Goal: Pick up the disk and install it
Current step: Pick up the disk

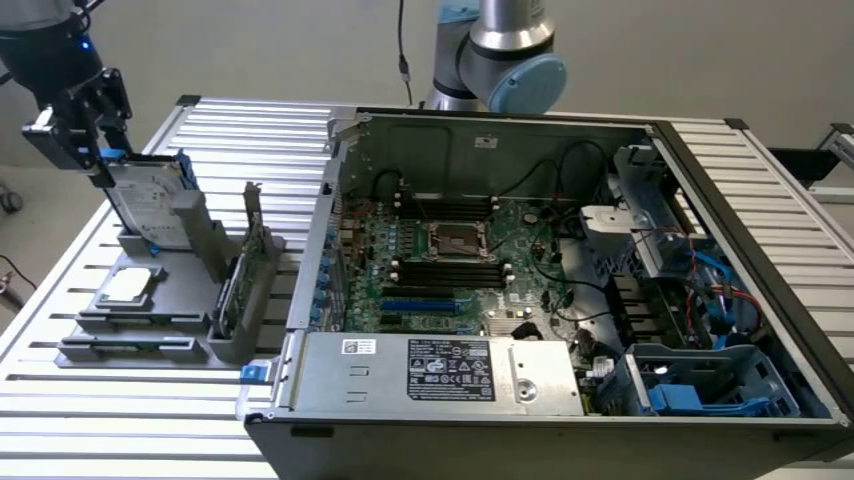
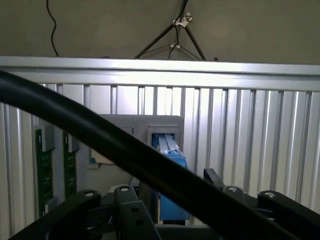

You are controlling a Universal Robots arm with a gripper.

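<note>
The disk (image 1: 138, 200) stands on edge in a grey holder (image 1: 187, 235) at the exterior view's left. It is silver-grey with a bright blue carrier around it. My gripper (image 1: 91, 165) hangs just over its top corner on the side away from the computer, open and holding nothing. In the wrist view the disk (image 2: 170, 160) appears edge-on as a blue strip in its grey slot. The gripper's black links (image 2: 80, 210) spread wide to either side of it, apart from it.
An open computer case (image 1: 534, 130) fills the middle and the exterior view's right, with the motherboard (image 1: 447, 260), a power supply (image 1: 441, 370) and a blue drive bay (image 1: 694, 390). A small square chip (image 1: 130, 285) and a green card (image 1: 238, 270) sit in the grey fixture. A black cable (image 2: 100, 145) crosses the wrist view.
</note>
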